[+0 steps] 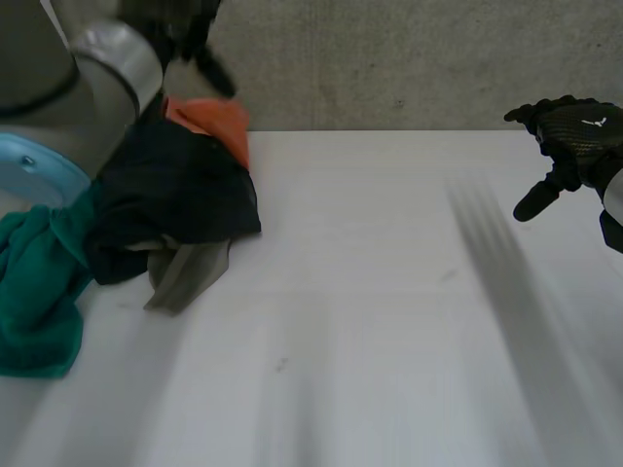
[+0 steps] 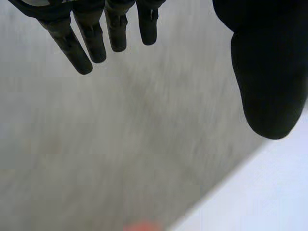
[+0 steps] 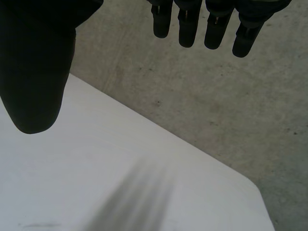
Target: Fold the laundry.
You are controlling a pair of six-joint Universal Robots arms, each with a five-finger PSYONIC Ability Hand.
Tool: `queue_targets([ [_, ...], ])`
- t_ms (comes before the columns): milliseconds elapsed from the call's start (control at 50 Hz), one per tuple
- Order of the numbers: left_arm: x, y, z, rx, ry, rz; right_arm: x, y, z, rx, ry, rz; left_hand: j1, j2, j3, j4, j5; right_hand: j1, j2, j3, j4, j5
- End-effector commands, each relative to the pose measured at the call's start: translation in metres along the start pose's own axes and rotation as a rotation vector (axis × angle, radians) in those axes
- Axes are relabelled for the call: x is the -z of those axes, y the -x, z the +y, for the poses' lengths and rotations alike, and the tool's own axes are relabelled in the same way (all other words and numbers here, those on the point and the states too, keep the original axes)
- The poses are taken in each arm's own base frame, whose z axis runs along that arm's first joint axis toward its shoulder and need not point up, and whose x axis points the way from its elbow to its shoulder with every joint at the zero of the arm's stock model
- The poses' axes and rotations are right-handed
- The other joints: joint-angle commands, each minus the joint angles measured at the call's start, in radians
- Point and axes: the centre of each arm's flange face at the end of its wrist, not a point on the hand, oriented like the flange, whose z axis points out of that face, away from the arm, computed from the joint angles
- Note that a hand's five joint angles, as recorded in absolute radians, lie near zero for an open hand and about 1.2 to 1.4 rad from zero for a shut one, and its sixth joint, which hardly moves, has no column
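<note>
A heap of laundry lies at the table's left: a dark navy garment (image 1: 175, 195) on top, an orange piece (image 1: 216, 121) behind it, a grey piece (image 1: 190, 272) poking out in front and a teal cloth (image 1: 39, 287) at the near left. My left hand (image 1: 185, 34) hangs above the far edge of the heap, over the orange piece, fingers (image 2: 86, 45) straight and thumb (image 2: 267, 72) apart, holding nothing. My right hand (image 1: 569, 136) hovers at the far right above the table, fingers (image 3: 207, 24) straight and empty.
The white table (image 1: 389, 321) spreads bare from the heap to the right, with its far edge (image 3: 159, 130) against a grey wall. My left arm (image 1: 107, 73) crosses over the heap's far left side. A light-blue round cap (image 1: 34, 165) sits at the left.
</note>
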Motion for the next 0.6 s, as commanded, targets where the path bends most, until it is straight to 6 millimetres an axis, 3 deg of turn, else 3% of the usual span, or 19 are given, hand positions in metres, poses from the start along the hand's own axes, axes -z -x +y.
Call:
queue_targets([
  [20,-0.008,0.043,0.105,-0.262,0.294,-0.073,-0.003,0.009,0.008,-0.002,0.021,-0.055,-0.013,-0.040,-0.042,-0.034,-0.050,-0.037,-0.027,-0.026,-0.027,-0.047],
  [100,-0.017,0.057,0.146,-0.333,0.343,-0.056,-0.004,0.014,0.013,0.000,0.038,-0.071,-0.013,-0.040,-0.042,-0.034,-0.050,-0.037,-0.027,-0.026,-0.027,-0.047],
  [180,-0.024,0.065,0.175,-0.370,0.382,-0.053,-0.005,0.018,0.018,0.010,0.049,-0.081,0.057,0.030,0.029,0.036,0.020,-0.037,-0.027,-0.026,-0.027,-0.047],
  [260,-0.026,0.072,0.192,-0.393,0.421,-0.060,-0.005,0.021,0.022,0.023,0.060,-0.088,0.257,0.230,0.228,0.236,0.220,-0.037,-0.027,-0.026,-0.027,-0.047],
  [340,-0.025,0.074,0.197,-0.399,0.446,-0.053,-0.006,0.023,0.025,0.034,0.068,-0.096,0.501,0.474,0.472,0.480,0.464,-0.037,-0.027,-0.026,-0.027,-0.047],
  [400,-0.025,0.072,0.195,-0.407,0.449,-0.035,-0.007,0.025,0.028,0.040,0.077,-0.103,0.832,0.805,0.803,0.811,0.795,-0.037,-0.027,-0.026,-0.027,-0.047],
  [420,-0.024,0.071,0.193,-0.414,0.450,-0.024,-0.007,0.025,0.028,0.041,0.079,-0.103,1.158,1.131,1.130,1.137,1.121,-0.037,-0.027,-0.026,-0.027,-0.047],
  [480,-0.025,0.073,0.185,-0.433,0.444,-0.027,-0.007,0.025,0.028,0.046,0.077,-0.102,1.208,1.181,1.180,1.187,1.171,-0.037,-0.027,-0.026,-0.027,-0.047],
  [560,-0.025,0.080,0.149,-0.439,0.392,-0.062,-0.007,0.023,0.025,0.048,0.069,-0.093,1.208,1.181,1.180,1.187,1.171,-0.037,-0.027,-0.026,-0.027,-0.047],
  [600,-0.024,0.083,0.113,-0.416,0.315,-0.098,-0.006,0.021,0.023,0.047,0.063,-0.085,1.208,1.181,1.180,1.187,1.171,-0.037,-0.027,-0.026,-0.027,-0.047],
])
